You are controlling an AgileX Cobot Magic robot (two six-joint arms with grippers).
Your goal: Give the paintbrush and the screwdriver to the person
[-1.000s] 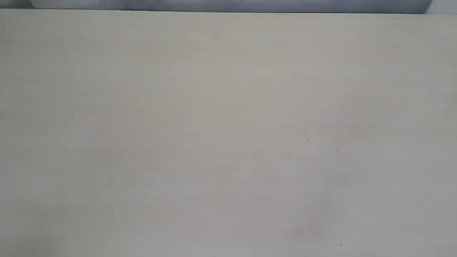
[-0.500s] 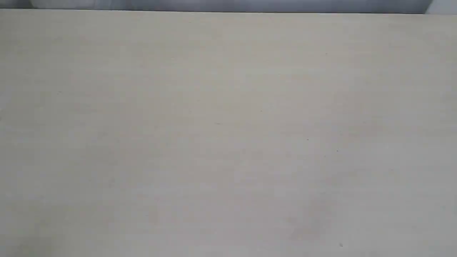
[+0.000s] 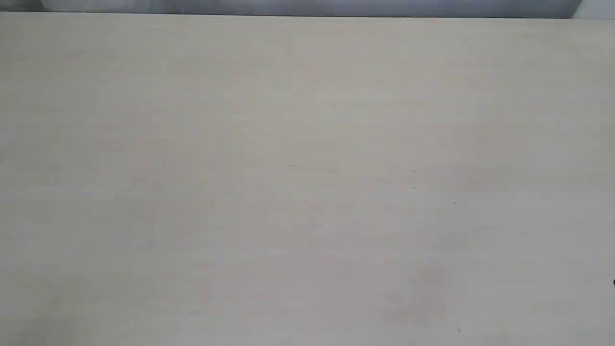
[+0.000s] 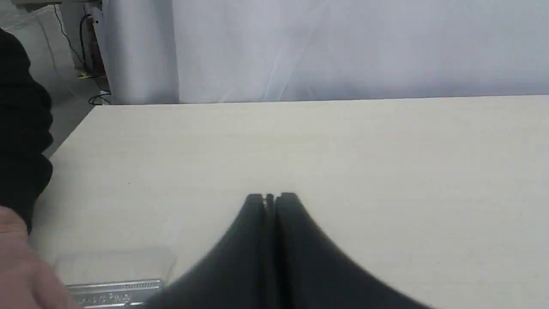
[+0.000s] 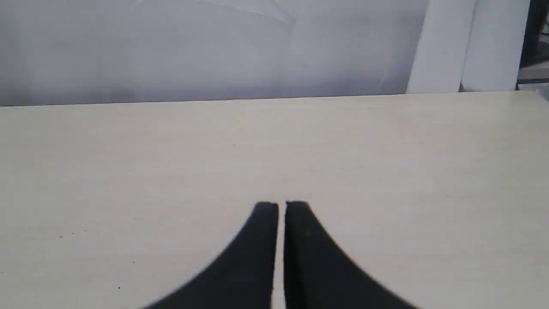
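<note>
In the left wrist view the paintbrush (image 4: 112,293) lies flat on the table beside my left gripper (image 4: 270,198). Only its silver ferrule and pale bristles show; the handle is cut off by the frame. The person's bare hand (image 4: 19,268) with a dark sleeve (image 4: 21,128) is right next to the ferrule; whether it touches the brush I cannot tell. My left gripper is shut with nothing in it. My right gripper (image 5: 281,205) hangs over bare table, its fingers nearly together around nothing. The screwdriver is out of view. The exterior view shows neither gripper nor any tool.
The pale wooden table (image 3: 307,173) fills the exterior view, with a grey-white curtain (image 4: 343,47) behind its far edge. A tiny dark spot (image 3: 613,283) pokes in at the right edge. Cables on the floor (image 4: 92,86) lie beyond the table's corner.
The exterior view is almost the same; only a tiny dark spot has appeared at its right edge.
</note>
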